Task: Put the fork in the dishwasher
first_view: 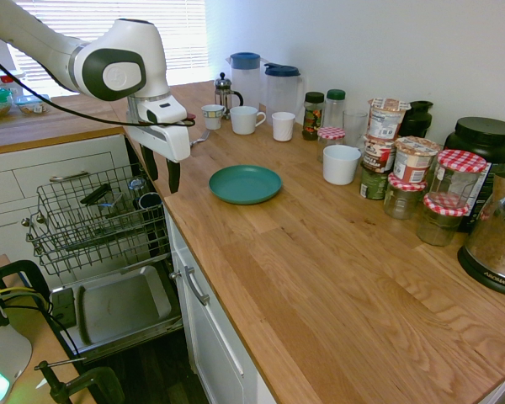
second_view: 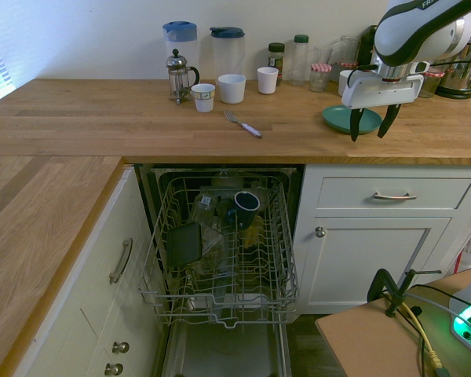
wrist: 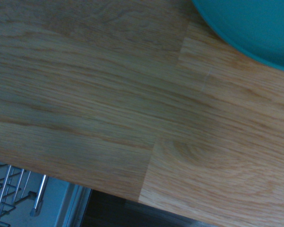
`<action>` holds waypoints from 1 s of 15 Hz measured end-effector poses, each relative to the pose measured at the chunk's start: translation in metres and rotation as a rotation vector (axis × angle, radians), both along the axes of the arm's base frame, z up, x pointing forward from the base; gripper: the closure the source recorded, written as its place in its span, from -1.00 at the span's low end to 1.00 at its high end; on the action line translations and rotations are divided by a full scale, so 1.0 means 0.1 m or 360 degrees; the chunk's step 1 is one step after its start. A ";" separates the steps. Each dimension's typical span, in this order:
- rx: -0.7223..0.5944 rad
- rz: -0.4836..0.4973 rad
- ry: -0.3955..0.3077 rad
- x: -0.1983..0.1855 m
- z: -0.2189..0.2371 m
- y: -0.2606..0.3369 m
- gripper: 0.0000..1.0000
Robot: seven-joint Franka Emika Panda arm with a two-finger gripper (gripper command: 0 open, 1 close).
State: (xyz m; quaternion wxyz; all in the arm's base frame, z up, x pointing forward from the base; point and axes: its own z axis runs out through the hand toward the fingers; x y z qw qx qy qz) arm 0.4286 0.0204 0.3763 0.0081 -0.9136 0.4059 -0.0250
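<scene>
Presently the gripper hangs empty, jaws wide, pointing down above the counter edge beside the teal plate. The fork lies flat on the counter, well off towards the mugs, handle angled towards the counter's front edge. Below, the dishwasher stands open, rack out, holding a dark mug and other items.

Teal plate on a golden-brown wood-grain worktop.
</scene>
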 end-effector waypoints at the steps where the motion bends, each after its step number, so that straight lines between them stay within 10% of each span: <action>1: 0.0000 0.0000 0.0001 0.00 0.00 0.00 -1.00; 15: 0.0011 0.0433 -0.0137 1.85 0.30 1.12 -1.00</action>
